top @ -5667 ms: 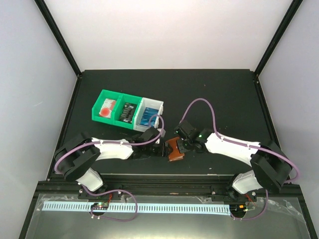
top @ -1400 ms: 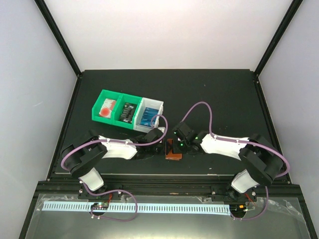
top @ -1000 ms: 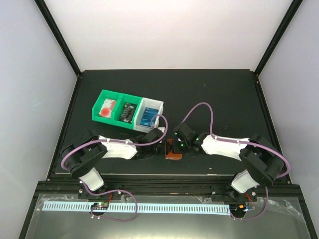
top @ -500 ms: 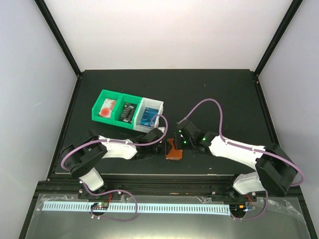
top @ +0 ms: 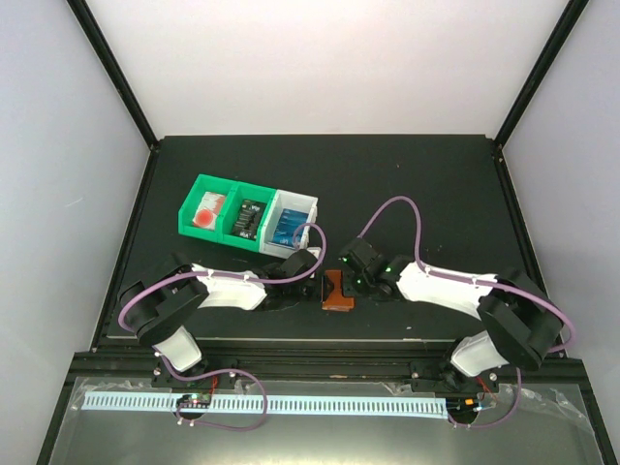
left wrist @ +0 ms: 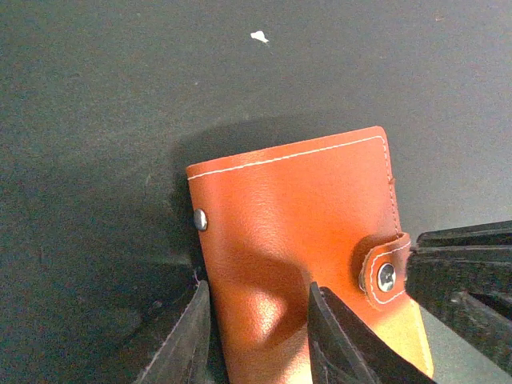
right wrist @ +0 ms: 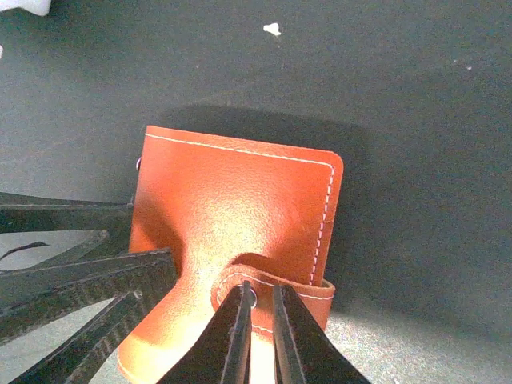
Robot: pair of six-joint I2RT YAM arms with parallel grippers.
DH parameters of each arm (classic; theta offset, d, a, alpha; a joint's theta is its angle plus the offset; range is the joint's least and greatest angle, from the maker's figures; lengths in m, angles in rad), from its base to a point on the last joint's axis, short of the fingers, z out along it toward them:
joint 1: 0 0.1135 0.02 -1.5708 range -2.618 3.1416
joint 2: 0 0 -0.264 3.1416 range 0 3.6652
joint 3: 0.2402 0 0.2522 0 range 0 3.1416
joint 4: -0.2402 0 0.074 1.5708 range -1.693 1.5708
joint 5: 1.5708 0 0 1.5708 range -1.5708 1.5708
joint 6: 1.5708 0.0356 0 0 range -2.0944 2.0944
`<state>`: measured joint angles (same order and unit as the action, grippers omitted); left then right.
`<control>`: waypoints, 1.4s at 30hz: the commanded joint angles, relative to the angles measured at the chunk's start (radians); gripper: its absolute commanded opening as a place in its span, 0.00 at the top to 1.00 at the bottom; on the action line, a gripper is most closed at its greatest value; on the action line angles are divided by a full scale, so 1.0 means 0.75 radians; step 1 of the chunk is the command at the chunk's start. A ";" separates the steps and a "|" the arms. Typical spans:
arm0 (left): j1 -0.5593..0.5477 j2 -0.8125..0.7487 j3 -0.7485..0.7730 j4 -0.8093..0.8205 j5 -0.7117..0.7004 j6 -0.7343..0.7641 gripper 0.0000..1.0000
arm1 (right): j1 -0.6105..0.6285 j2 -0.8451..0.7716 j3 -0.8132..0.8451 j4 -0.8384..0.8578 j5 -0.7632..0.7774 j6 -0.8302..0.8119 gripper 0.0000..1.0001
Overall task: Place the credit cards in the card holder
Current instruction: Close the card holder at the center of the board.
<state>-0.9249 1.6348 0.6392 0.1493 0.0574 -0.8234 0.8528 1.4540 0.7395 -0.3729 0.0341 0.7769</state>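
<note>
**Inspector A:** Where do we place the card holder [top: 338, 294]?

**Inspector B:** It lies folded on the desk [top: 417, 184] at the 6 o'clock edge, between the two arms, with its tan cover up. In the left wrist view, its snap tab [left wrist: 382, 268] wraps over the edge at 4 o'clock.

**Inspector A:** And the state of each tool?

**Inspector B:** The left tool [left wrist: 258, 292] sits at the holder's 9 o'clock and is clamped on it. One finger lies along the edge that carries a metal stud [left wrist: 200, 218], and the other lies across the cover. The right tool [right wrist: 258, 300] sits at 2 o'clock. Its fingers are drawn almost together with only a slit between them, and the tips are on the tab at its snap. We cannot tell whether they pinch the tab or merely rest on it.

**Inspector A:** What else do we note nearby?

**Inspector B:** At the holder's 10 o'clock, apart from it, a green bin [top: 190, 205] and a white bin [top: 295, 199] stand touching.
- The red-and-white card [top: 206, 210] and the black card [top: 249, 219] lie in the green bin's two compartments.
- The blue card [top: 286, 228] lies in the white bin.

A white speck [left wrist: 258, 36] lies on the desk at 12 o'clock of the holder.

**Inspector A:** Any obstructions?

**Inspector B:** From above, both tool heads overlap the holder's ends, so only a middle strip shows. The left wrist sits just beside the white bin's near corner. A purple cable [top: 392, 201] arches over the right wrist.
</note>
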 commanded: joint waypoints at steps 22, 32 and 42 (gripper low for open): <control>-0.006 0.052 -0.050 -0.210 0.057 0.001 0.64 | 0.001 0.113 0.046 0.009 -0.036 -0.016 0.88; -0.006 0.054 -0.053 -0.209 0.058 0.002 0.64 | 0.001 0.107 0.107 -0.038 -0.017 -0.036 0.86; -0.006 0.054 -0.053 -0.208 0.058 0.001 0.64 | 0.000 0.158 0.102 -0.071 -0.044 -0.056 0.89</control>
<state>-0.9249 1.6348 0.6392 0.1493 0.0574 -0.8234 0.8528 1.5555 0.8177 -0.4015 0.0124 0.7456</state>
